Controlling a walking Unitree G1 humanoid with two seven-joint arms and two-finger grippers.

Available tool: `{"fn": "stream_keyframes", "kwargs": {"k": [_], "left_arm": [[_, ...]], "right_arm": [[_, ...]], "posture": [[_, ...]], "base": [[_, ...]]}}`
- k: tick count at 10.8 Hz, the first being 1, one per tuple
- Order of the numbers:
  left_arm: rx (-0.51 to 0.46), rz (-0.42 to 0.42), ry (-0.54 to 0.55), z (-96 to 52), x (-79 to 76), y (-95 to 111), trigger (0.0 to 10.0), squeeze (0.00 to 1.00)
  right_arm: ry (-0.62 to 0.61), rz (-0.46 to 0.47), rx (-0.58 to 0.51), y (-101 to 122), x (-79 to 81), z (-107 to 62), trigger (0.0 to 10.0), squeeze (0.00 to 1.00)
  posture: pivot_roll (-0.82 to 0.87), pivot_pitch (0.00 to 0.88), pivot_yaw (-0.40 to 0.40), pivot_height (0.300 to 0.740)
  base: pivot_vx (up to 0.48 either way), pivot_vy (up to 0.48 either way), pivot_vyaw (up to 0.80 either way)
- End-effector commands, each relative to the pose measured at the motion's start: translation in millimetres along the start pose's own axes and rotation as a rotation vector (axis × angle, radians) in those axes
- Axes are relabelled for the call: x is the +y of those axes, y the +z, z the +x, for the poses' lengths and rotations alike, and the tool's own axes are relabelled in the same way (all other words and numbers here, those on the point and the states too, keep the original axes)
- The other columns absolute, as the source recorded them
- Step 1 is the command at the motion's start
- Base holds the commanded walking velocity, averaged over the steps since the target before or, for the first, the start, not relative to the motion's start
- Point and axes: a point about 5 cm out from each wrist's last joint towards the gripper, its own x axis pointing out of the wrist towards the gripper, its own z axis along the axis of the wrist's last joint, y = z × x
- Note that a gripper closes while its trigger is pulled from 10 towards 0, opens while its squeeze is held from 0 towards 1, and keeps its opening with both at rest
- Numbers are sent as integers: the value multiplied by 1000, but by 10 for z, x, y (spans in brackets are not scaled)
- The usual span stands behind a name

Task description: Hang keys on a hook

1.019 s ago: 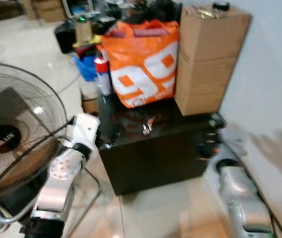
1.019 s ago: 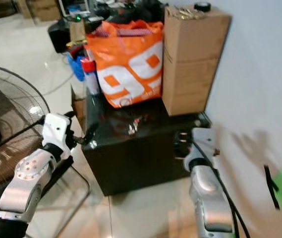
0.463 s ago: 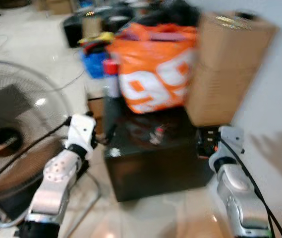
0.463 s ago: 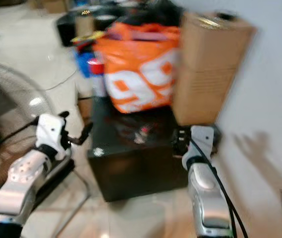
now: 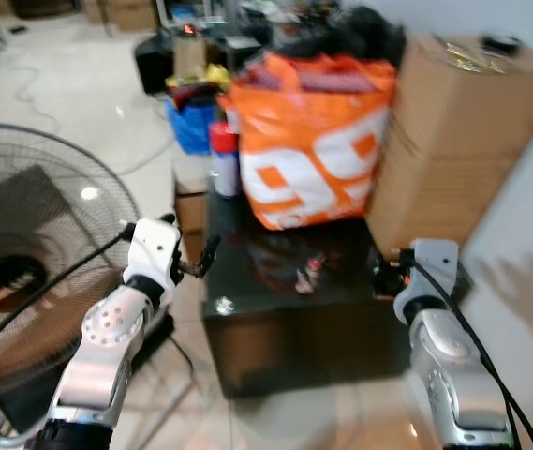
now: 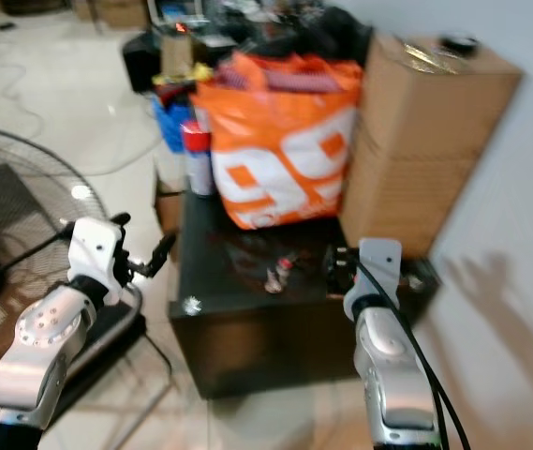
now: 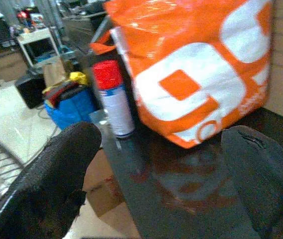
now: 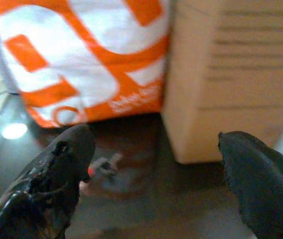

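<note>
Right wrist view: keys [image 8: 104, 167] lie below the orange bag [image 8: 81, 55] marked "9"; both grippers' jaws apart.

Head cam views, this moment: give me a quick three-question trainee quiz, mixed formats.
1. True or false: the keys lie on the dark cabinet top, in front of the orange bag.
2. Multiple choice: what stands right of the orange bag? A) a fan B) stacked cardboard boxes C) a red-capped spray can
3. Short answer: are the jaws of the right gripper closed on the keys?

Key
1. True.
2. B; the spray can stands left of the bag.
3. No; they stand open, with the keys lying between and beyond them. The left gripper is open too.
</note>
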Motion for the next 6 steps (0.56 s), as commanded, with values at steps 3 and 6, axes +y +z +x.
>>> {"fn": "stream_keyframes", "kwargs": {"k": [3,6], "left_arm": [[0,25,26,-3,50,25,10000,0],[-1,30,24,8,53,30,10000,0]], "right_arm": [[55,-19,7,11,91,47,10000,1000],[49,-28,15,-4,87,85,10000,1000]], "posture": [[-63,0,-1,740],[-61,0,0,740]], "base": [[335,0,0],[334,0,0]]}}
